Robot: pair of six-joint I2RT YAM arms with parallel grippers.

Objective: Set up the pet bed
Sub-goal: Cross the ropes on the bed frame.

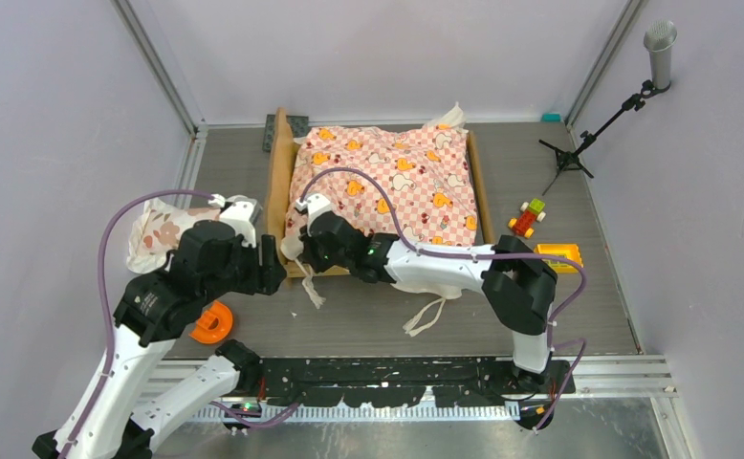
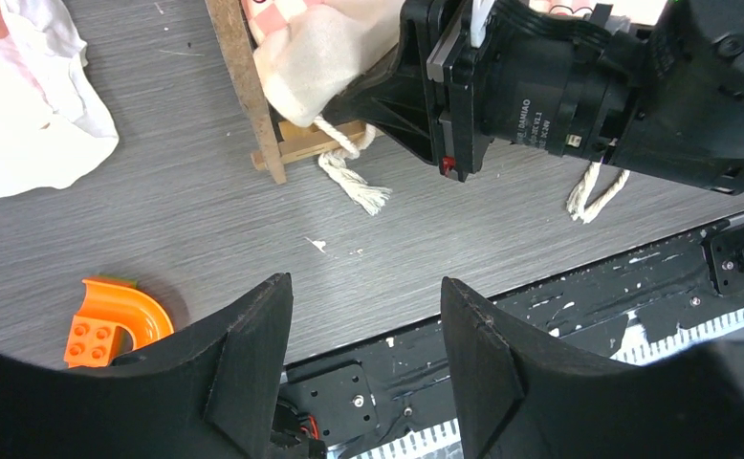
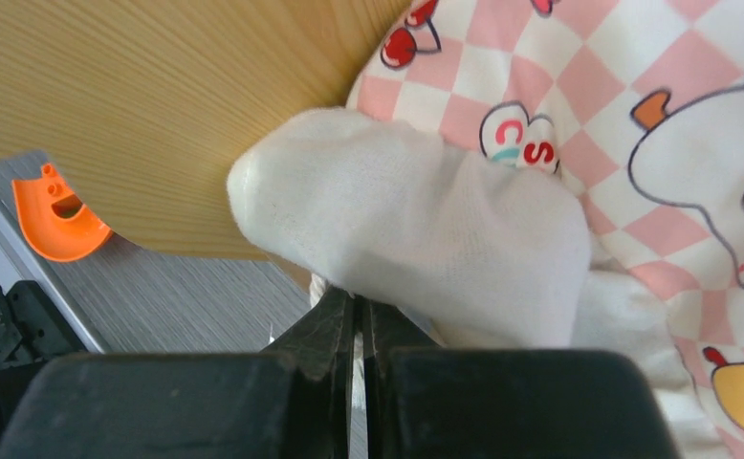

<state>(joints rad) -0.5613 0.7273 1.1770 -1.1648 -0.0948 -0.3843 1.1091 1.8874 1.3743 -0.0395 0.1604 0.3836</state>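
The pet bed [image 1: 277, 182] is a tan wooden frame at the table's middle back. A pink-checkered sheet [image 1: 387, 182] covers its top, so the mattress is hidden. My right gripper [image 1: 296, 247] is at the bed's near left corner, shut on the sheet's white corner [image 3: 416, 239]. In the right wrist view the gripper [image 3: 359, 304] has its jaws almost together, with a strip of white cloth pinched between them, next to the wooden board [image 3: 158, 96]. My left gripper [image 2: 363, 282] hangs open and empty over the table's near edge, left of that corner [image 2: 249, 86].
A floral pillow [image 1: 158, 229] lies left of the bed. An orange curved brick [image 1: 213, 323] sits by the left arm. White cord ties [image 1: 426, 316] trail in front of the bed. A toy car [image 1: 528, 218], a yellow brick [image 1: 559, 256] and a microphone stand [image 1: 588, 139] are at right.
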